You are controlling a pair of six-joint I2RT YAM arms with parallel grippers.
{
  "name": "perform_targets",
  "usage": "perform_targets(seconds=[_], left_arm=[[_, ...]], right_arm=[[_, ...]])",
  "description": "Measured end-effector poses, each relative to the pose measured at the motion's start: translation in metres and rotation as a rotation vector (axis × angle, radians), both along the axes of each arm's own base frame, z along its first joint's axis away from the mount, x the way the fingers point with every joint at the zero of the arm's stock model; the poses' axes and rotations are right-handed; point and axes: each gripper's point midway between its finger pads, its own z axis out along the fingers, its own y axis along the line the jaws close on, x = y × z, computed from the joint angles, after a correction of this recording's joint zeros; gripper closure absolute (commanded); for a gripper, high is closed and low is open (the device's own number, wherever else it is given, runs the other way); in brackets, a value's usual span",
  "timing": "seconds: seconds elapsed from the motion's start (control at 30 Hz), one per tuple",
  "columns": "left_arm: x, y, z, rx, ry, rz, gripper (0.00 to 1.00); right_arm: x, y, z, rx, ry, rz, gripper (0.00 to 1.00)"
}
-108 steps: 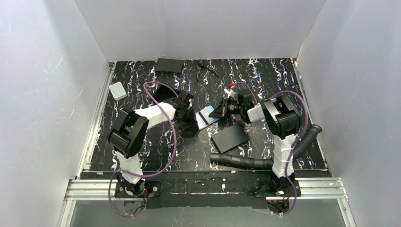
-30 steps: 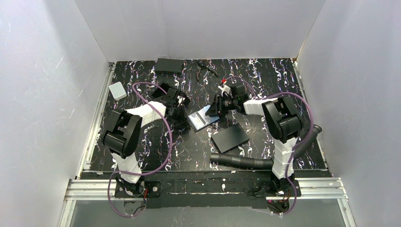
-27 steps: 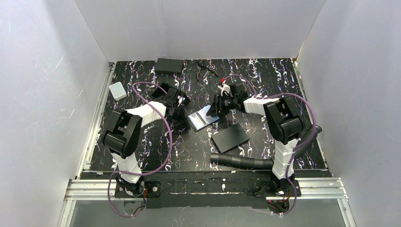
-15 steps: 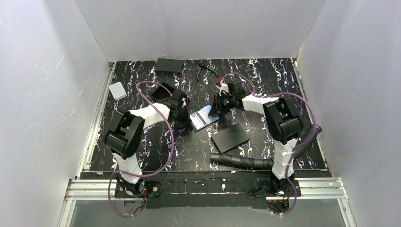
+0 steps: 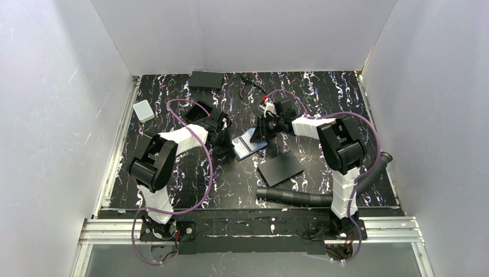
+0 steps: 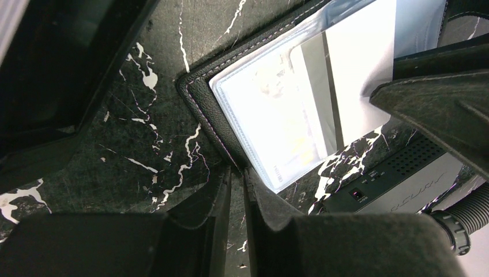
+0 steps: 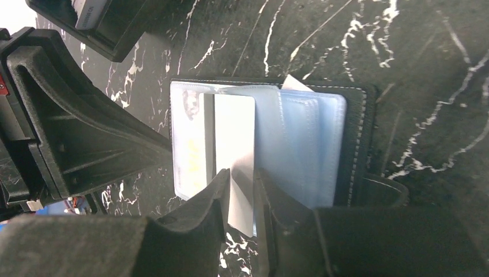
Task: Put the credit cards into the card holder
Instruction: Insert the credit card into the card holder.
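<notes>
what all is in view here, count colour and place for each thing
card holder: one, black, clear sleeves, open at centre
credit card: one, pale, partly in a holder sleeve, between the right gripper's fingers
sleeved card: one, pale, inside a holder sleeve
flat electronic device: one, matte black, near-right of the holder
box: one, black, far edge
small box: one, pale grey, far left
tool: one, dark, far edge, unidentifiable
hose: one, black, ribbed, near right
table: one, black, white veins
left gripper: black, jaws nearly together by the holder's edge
right gripper: black, part open around the credit card
</notes>
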Motion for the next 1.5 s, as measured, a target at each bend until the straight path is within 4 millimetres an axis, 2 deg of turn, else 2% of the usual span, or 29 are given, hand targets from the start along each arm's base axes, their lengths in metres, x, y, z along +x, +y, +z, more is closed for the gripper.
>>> perform_targets(seconds=[0.07, 0.17, 0.27, 0.73, 0.97, 1.2, 1.3, 1.5], left_arm=[[0.0, 0.0, 0.0, 0.0, 0.0, 0.0, 0.87], [0.0, 0.0, 0.0, 0.001, 0.001, -0.001, 0.87], [0.0, 0.0, 0.0, 0.002, 0.001, -0.002, 0.87], [0.0, 0.0, 0.0, 0.001, 0.0, -0.002, 0.87], [0.0, 0.0, 0.0, 0.001, 0.0, -0.003, 0.87], [0.0, 0.0, 0.0, 0.001, 0.0, -0.003, 0.87], [0.0, 0.0, 0.0, 0.001, 0.001, -0.003, 0.87], [-0.001, 0.001, 0.0, 0.005, 0.006, -0.002, 0.88]], right_arm=[[-0.003, 0.003, 0.0, -0.002, -0.002, 0.009, 0.74], [-0.005, 0.005, -0.003, -0.02, -0.007, 0.012, 0.64], [-0.006, 0.005, -0.001, -0.036, -0.021, 0.015, 0.62], [-0.014, 0.008, -0.001, -0.084, -0.027, 0.034, 0.8], [-0.025, 0.02, -0.001, -0.086, -0.045, 0.081, 0.81], [-0.025, 0.025, -0.001, -0.101, -0.087, 0.126, 0.8], [-0.026, 0.026, -0.002, -0.109, -0.101, 0.136, 0.84], [-0.026, 0.031, -0.002, -0.095, -0.064, 0.061, 0.81]])
